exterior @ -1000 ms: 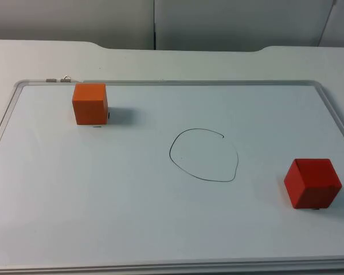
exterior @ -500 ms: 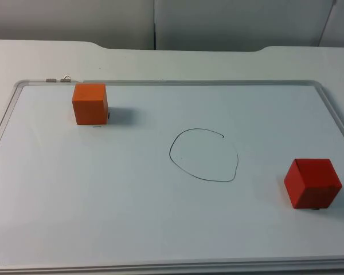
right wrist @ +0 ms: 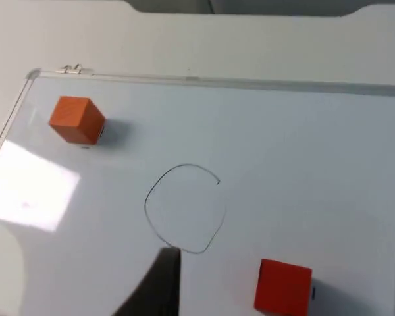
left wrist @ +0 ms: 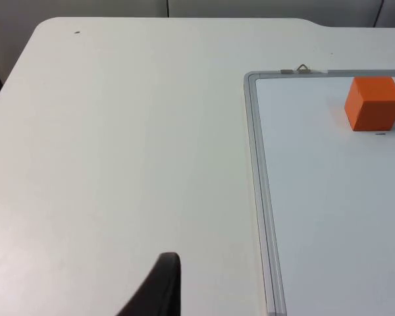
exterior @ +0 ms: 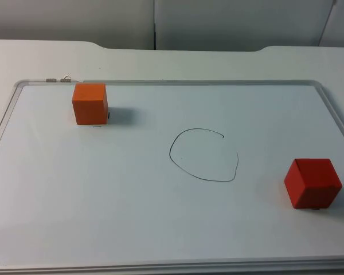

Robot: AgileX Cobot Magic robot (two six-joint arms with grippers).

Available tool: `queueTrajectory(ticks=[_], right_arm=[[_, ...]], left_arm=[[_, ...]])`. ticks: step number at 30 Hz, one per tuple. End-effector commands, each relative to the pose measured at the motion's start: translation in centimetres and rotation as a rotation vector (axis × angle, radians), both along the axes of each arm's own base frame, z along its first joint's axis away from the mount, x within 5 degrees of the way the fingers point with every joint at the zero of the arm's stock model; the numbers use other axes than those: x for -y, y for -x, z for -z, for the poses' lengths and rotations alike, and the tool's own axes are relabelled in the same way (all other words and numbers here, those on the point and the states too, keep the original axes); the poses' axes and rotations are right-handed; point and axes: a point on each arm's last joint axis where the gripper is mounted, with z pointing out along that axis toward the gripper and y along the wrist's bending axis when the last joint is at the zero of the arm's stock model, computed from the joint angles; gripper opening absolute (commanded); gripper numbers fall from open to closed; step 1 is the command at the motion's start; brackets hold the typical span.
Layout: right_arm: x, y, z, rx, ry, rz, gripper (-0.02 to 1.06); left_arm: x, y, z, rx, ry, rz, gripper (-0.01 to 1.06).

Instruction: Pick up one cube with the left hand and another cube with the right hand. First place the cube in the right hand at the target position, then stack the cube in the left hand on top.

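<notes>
And here's the left gripper [left wrist: 160, 291] in the left wrist view, showing one piece of itself: a plain matte black blade, straight down one edge, sloping away on the other, narrowing to a small rounded tip, with no screws, markings or lettering to be made out on it. Over to the right wrist view and the right gripper [right wrist: 159, 284] is its twin, the same flat black, the same tapering wedge with a blunt rounded end, softer at the edges.
</notes>
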Motion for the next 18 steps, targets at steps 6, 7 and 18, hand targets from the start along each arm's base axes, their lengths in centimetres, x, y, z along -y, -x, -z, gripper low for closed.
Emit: queueTrajectory(ticks=[6, 7, 18], right_arm=[[-2.2, -4.4, 4.0, -0.222, 0.059, -0.063, 1.03], [-2.9, -4.7, 4.7, -0.251, 0.087, -0.064, 1.03], [-7.4, -7.2, 10.9, -0.424, 0.375, -0.04, 1.03]], left_arm=[[0.0, 0.0, 0.0, 0.011, 0.007, 0.006, 1.05], [0.0, 0.0, 0.0, 0.011, 0.007, 0.006, 1.05], [0.0, 0.0, 0.0, 0.011, 0.007, 0.006, 1.05]])
